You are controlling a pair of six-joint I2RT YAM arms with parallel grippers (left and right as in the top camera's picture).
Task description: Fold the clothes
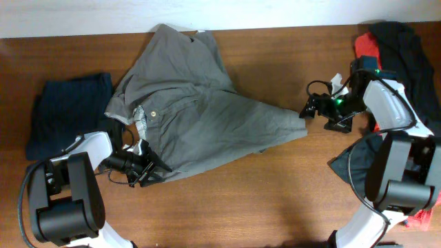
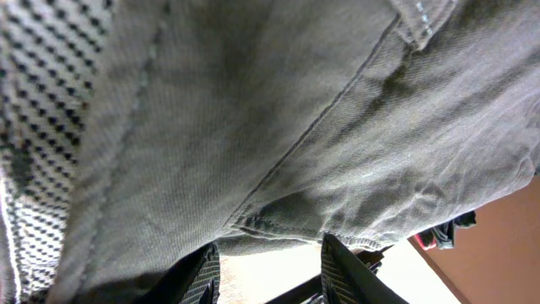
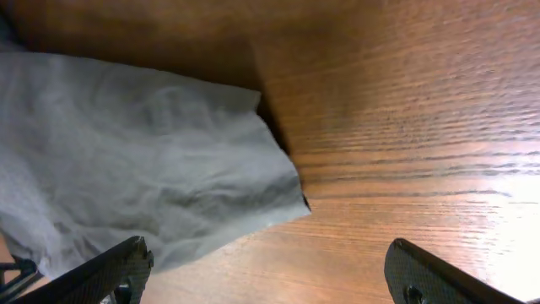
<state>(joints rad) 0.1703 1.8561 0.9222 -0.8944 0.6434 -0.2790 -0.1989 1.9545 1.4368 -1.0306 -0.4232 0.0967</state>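
The grey-khaki shorts lie spread and wrinkled across the middle of the table, waistband and button toward the left and one leg tapering to a corner at the right. My left gripper is at the shorts' lower left edge. In the left wrist view its fingers are apart, with the hem and seam of the shorts lying just above the tips. My right gripper hovers just right of the leg corner. In the right wrist view it is wide open and empty over bare wood, with the shorts' corner ahead to the left.
A dark navy-blue garment lies folded at the left of the table. Black and red garments are piled at the far right corner, behind the right arm. More dark cloth lies near the right arm's base.
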